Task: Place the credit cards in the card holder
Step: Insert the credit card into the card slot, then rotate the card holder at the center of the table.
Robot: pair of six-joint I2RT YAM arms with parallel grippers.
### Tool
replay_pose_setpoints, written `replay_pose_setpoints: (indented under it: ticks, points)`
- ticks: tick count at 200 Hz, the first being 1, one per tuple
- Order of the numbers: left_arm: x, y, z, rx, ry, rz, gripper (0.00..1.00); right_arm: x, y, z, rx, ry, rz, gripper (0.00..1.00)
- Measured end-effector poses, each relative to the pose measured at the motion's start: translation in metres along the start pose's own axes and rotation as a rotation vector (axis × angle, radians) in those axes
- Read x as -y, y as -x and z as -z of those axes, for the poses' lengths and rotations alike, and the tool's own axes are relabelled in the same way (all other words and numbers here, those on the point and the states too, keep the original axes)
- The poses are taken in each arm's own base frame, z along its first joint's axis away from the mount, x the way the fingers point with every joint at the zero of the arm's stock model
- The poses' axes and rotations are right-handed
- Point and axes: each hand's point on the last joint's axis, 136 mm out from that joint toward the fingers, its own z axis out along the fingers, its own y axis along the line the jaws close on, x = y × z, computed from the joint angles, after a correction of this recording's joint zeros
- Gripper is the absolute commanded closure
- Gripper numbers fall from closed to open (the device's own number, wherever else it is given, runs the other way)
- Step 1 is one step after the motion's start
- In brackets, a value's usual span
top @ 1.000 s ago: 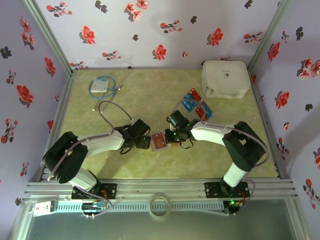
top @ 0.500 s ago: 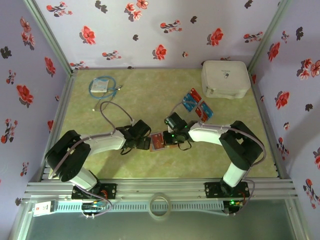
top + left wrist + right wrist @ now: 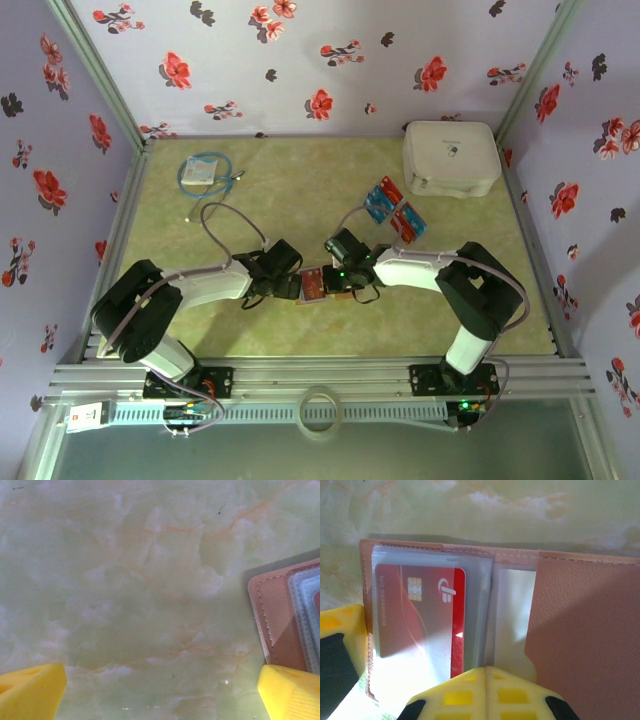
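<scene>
**Fig.** Card holder [image 3: 570, 630] lies open at the centre of the counter [image 3: 250, 200], with a red credit card [image 3: 415, 615] part-sleeved. Cards are likely light, stiff and slick: pinch a short edge. Right gripper [image 3: 487, 675] is closed at its 3 o'clock; left gripper [image 3: 160, 695] is spread at 9 o'clock.

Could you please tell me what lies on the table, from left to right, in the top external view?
cable packet → card holder → loose cards → white case
</scene>
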Motion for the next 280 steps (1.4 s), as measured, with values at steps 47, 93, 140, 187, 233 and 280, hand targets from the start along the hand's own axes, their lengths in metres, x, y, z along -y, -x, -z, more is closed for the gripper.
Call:
replay_pose_setpoints:
  ticks: [47, 93, 140, 187, 233, 280]
  points:
    - [-0.002, 0.001, 0.004, 0.003, 0.004, -0.001, 0.0, -0.003, 0.005, 0.017, 0.014, -0.024, 0.016, 0.72]
    - [-0.016, 0.016, 0.034, 0.085, -0.019, 0.037, 0.0, -0.009, 0.034, 0.079, 0.161, -0.02, 0.048, 0.49]
    - [-0.023, 0.028, 0.067, 0.201, -0.097, 0.087, 0.0, 0.047, 0.046, 0.114, 0.267, -0.109, -0.051, 0.43]
    - [-0.013, 0.035, 0.075, 0.253, -0.188, 0.12, 0.0, 0.079, 0.028, 0.1, 0.217, -0.164, -0.098, 0.42]
    - [0.003, 0.033, 0.062, 0.225, -0.249, 0.138, 0.0, 0.085, 0.026, 0.081, 0.176, -0.175, -0.104, 0.48]
    - [0.017, 0.03, 0.048, 0.187, -0.299, 0.145, 0.0, 0.087, 0.025, 0.065, 0.146, -0.169, -0.099, 0.71]
